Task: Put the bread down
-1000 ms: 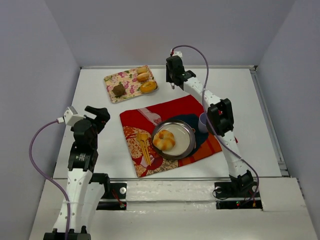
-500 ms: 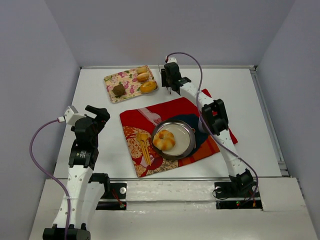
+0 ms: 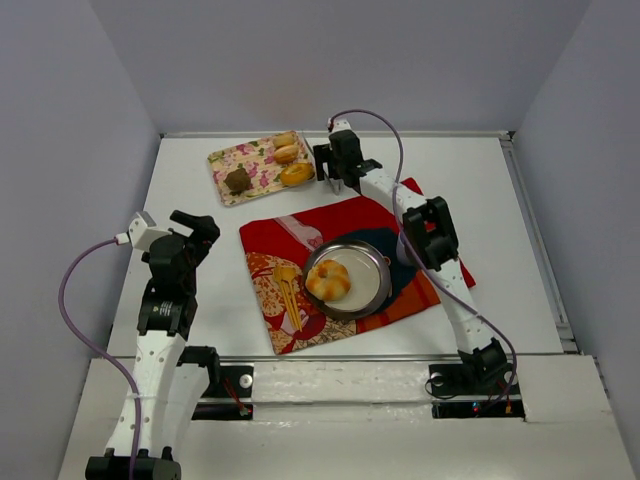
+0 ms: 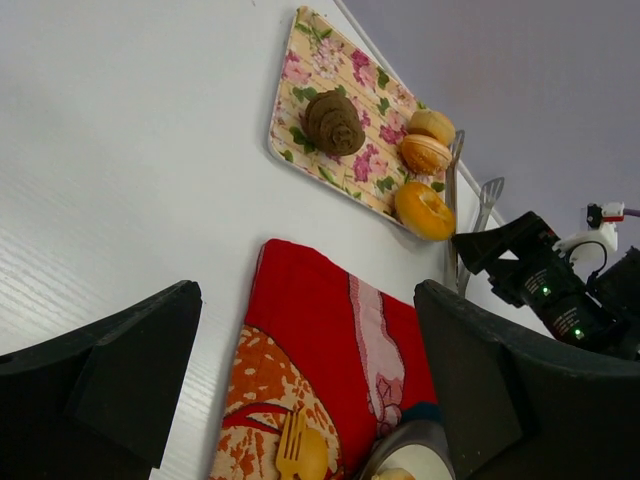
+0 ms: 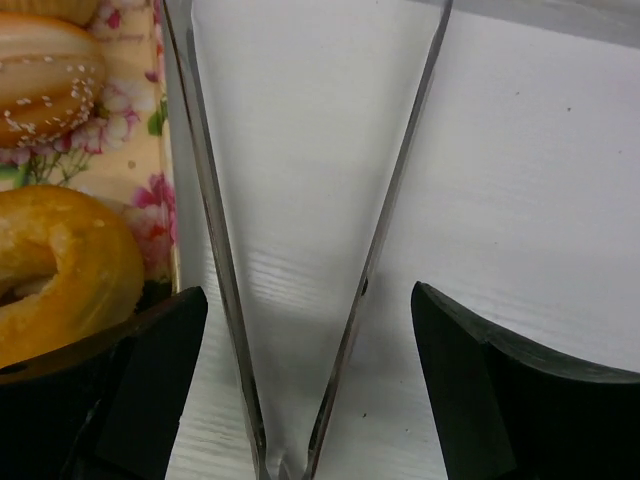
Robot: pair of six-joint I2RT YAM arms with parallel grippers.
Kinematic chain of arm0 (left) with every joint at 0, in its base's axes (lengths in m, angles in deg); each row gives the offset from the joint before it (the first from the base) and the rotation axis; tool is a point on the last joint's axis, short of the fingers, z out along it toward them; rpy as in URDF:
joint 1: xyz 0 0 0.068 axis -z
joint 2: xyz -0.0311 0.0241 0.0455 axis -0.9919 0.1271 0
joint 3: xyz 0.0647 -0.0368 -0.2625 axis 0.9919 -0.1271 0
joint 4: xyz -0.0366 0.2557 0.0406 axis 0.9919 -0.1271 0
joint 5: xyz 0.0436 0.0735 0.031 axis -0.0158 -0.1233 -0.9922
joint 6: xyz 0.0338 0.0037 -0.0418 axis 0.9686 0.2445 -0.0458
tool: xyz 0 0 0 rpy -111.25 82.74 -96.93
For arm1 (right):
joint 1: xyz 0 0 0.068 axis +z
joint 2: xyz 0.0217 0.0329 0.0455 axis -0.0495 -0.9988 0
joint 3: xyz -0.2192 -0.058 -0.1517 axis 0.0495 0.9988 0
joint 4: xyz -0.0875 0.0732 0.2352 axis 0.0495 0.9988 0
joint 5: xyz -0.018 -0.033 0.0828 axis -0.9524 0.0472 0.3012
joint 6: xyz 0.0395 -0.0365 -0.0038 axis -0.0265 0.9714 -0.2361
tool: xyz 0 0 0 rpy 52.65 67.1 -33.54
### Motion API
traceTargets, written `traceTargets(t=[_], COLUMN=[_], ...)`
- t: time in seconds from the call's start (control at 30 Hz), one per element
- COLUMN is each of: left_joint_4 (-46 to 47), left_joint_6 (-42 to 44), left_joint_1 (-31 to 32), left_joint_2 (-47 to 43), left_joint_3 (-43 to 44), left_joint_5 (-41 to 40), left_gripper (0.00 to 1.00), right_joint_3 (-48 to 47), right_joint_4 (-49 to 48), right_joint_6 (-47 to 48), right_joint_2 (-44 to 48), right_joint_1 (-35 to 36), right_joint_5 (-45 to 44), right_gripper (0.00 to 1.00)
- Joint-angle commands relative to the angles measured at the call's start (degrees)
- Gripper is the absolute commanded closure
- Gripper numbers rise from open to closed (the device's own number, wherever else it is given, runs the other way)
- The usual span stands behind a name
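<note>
From above, your lumpy, golden-brown bread (image 3: 328, 280) sat in the round steel plate (image 3: 370, 283) on the patterned red cloth (image 3: 275, 240), white table (image 3: 180, 190) showing between cloth and floral tray (image 3: 255, 158). At the left wrist, your left gripper (image 4: 306, 320) gaped wide toward the cloth's edge. At the right wrist, your right gripper (image 5: 308, 300) stood spread too, thin metal tongs (image 5: 215, 250) just released between its fingers (image 5: 120, 400), beside that tray's rim.
</note>
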State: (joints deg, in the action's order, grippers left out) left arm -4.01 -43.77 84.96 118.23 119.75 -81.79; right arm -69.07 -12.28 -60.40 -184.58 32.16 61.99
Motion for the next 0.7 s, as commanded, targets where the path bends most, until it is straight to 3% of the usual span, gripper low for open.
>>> traceTargets(t=[0.0, 0.17, 0.27, 0.43, 0.47, 0.5, 0.67], left_joint_4=[2.61, 2.35, 1.91, 1.91, 2.00, 2.00, 2.52], left_joint_6=[0.83, 0.92, 1.45, 1.62, 1.97, 1.98, 1.97], left_joint_1=[0.29, 0.29, 0.29, 0.29, 0.29, 0.29, 0.29], left_joint_2=[-0.71, -0.97, -1.06, -1.24, -0.80, -0.80, 0.34], left_joint_3=[0.33, 0.51, 0.94, 0.59, 0.77, 0.77, 0.42], left_joint_5=[-0.92, -0.92, -0.74, 0.14, 1.09, 1.10, 1.89], left_gripper=[0.01, 0.01, 0.01, 0.01, 0.01, 0.01, 0.01], right_joint_3=[3.24, 7.46, 16.40, 38.95, 49.55, 49.65, 73.24], right_joint_4=[-2.71, -2.80, -7.08, -11.59, -12.02, -12.03, -12.03], right_joint_6=[0.88, 0.08, -0.88, -4.21, -7.88, -9.48, -18.54], right_joint_2=[8.95, 15.99, 24.42, 40.15, 51.92, 52.04, 70.64], right_joint_1=[0.12, 0.12, 0.12, 0.12, 0.12, 0.12, 0.12], right_joint_5=[-2.31, -4.60, -7.24, -7.77, -9.51, -10.49, -14.80], right_gripper=[0.04, 0.00, 0.00, 0.00, 0.00, 0.00, 0.00])
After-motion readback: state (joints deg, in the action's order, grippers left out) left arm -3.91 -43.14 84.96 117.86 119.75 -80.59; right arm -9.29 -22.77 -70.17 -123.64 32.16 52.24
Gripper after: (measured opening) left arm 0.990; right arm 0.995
